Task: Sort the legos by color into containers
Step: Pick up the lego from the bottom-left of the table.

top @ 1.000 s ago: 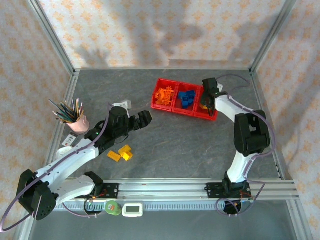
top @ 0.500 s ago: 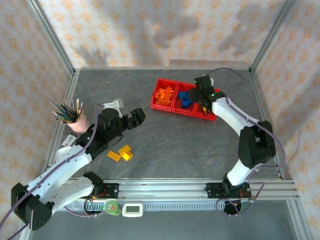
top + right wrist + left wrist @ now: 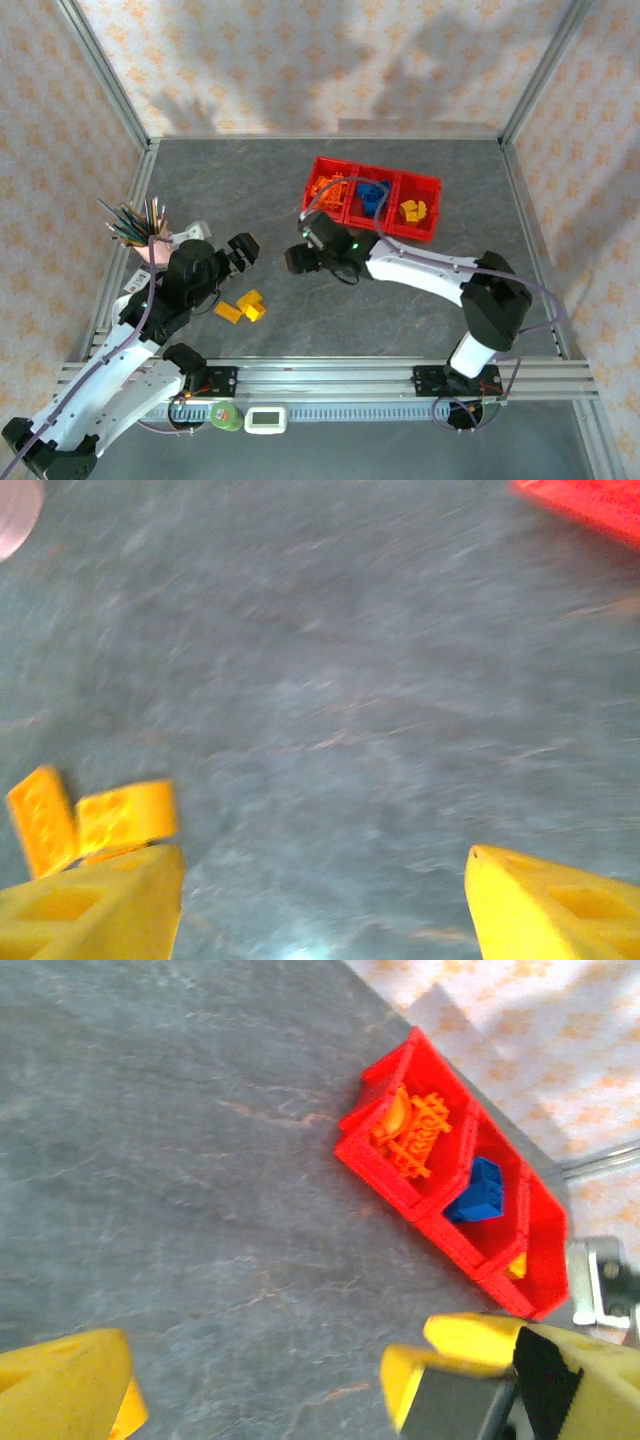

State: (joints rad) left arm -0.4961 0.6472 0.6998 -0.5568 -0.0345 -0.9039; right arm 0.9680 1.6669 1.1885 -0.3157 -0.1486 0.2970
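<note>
The red containers point(image 3: 318, 212) stand at the table's back middle, with orange legos point(image 3: 330, 188) in the left bin, blue ones point(image 3: 373, 195) in the middle and yellow ones point(image 3: 413, 210) in the right. Two or three loose yellow legos point(image 3: 243, 306) lie near the front left. My right gripper point(image 3: 297, 258) hovers open and empty mid-table, right of and beyond those loose legos point(image 3: 100, 820). My left gripper point(image 3: 243, 250) is open and empty a little left of it. The left wrist view faces the containers point(image 3: 385, 1165) between its fingers point(image 3: 70, 1380).
A pink cup point(image 3: 155, 248) of coloured pencils stands at the left edge, close to the left arm. Aluminium frame posts and patterned walls enclose the table. A green roll point(image 3: 225, 415) and a white device point(image 3: 265, 420) sit on the front rail.
My right arm swung from the right-hand bin down and left to mid-table, its jaws opening wider. My left arm drew back toward the near left.
</note>
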